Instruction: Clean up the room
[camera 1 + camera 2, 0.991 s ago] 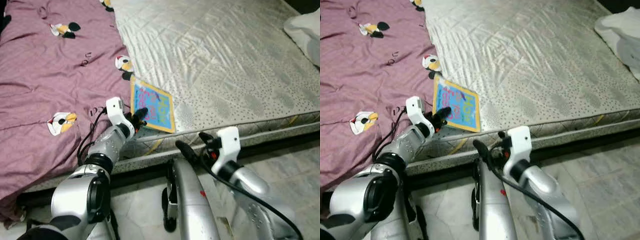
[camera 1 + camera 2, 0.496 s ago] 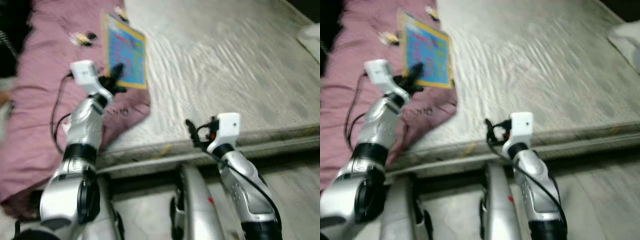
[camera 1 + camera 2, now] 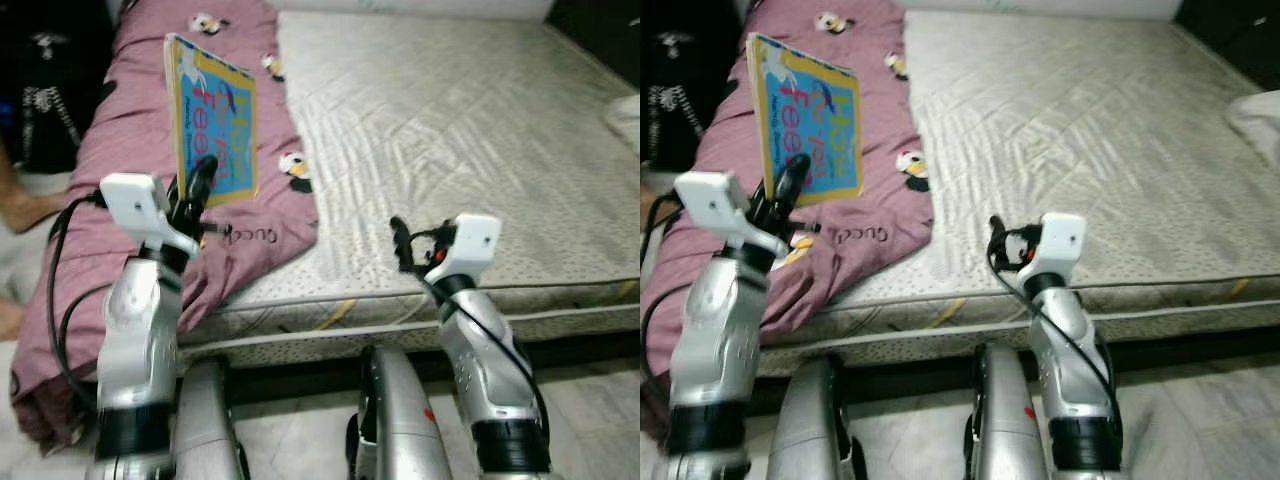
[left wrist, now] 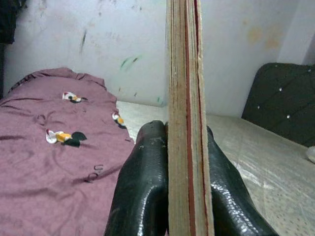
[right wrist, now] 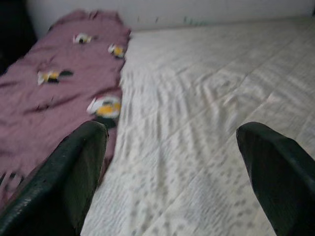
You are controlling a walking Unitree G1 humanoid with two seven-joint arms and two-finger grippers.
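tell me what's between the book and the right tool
In the left eye view, the purple blanket's edge, then bare mattress, lie between the book held by the left tool and the right tool.

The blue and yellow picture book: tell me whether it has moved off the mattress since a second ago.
Yes. The blue and yellow picture book was lying flat on the grey mattress; now the left gripper holds it upright, lifted above the purple blanket.

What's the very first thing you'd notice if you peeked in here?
The bright blue picture book with a yellow border, held upright above the purple duck-print blanket by the left gripper, shut on its lower edge. Then the bare grey quilted mattress, with the open right gripper at its near edge.
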